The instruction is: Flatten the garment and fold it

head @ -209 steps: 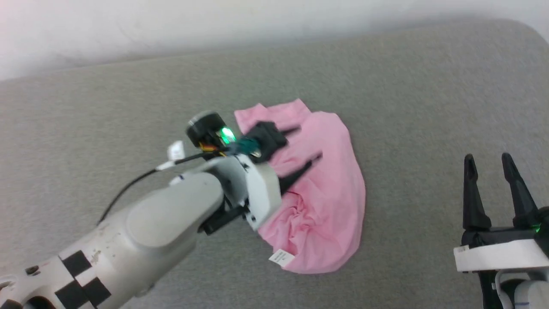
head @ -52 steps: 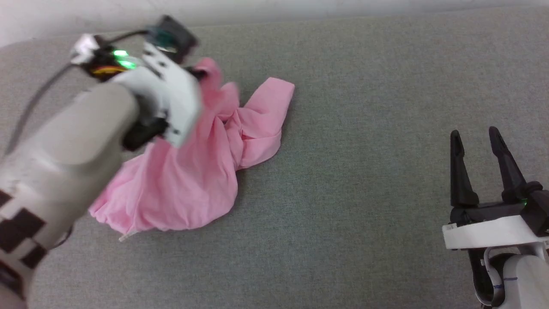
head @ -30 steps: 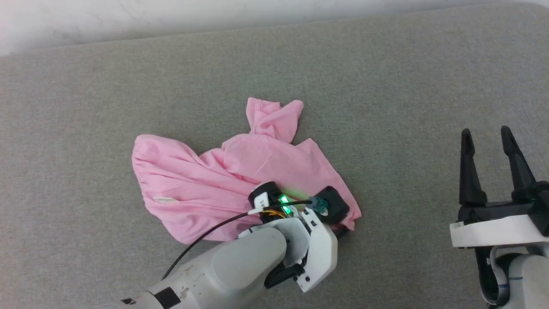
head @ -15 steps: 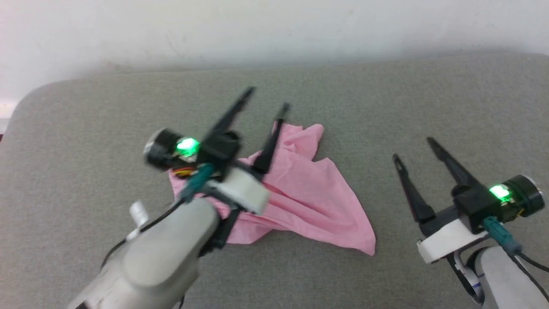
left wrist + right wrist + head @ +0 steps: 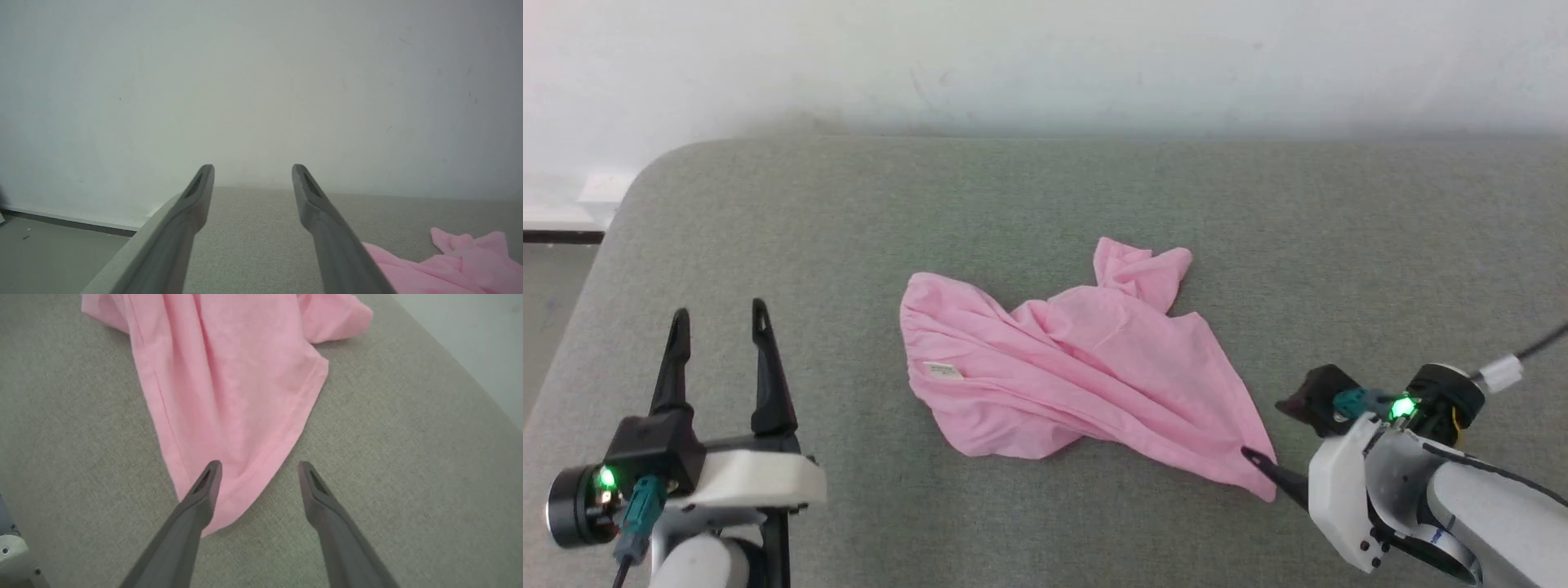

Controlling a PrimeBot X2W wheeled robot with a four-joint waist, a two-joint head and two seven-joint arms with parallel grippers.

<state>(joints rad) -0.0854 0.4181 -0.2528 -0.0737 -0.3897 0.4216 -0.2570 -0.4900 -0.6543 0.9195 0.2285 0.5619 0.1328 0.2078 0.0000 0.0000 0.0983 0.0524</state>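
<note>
Your right gripper (image 5: pixel 259 467) sits at the garment's (image 5: pixel 1070 367) near right corner, fingers spread and empty, one over the hem, evidently placed to pinch and draw it flat. The garment lies crumpled mid-cushion (image 5: pixel 849 229). Your left gripper (image 5: pixel 719 314) waits well apart, likewise spread and empty.

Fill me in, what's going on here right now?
The pink garment lies loose and rumpled on the grey cushion, its white label facing up, and neither gripper holds it. The right gripper is open at the garment's near right corner, with one finger over the hem and the other over bare cushion; whether it touches the cloth is unclear. The left gripper is open and well clear to the left. The garment is not yet flattened or folded.
</note>
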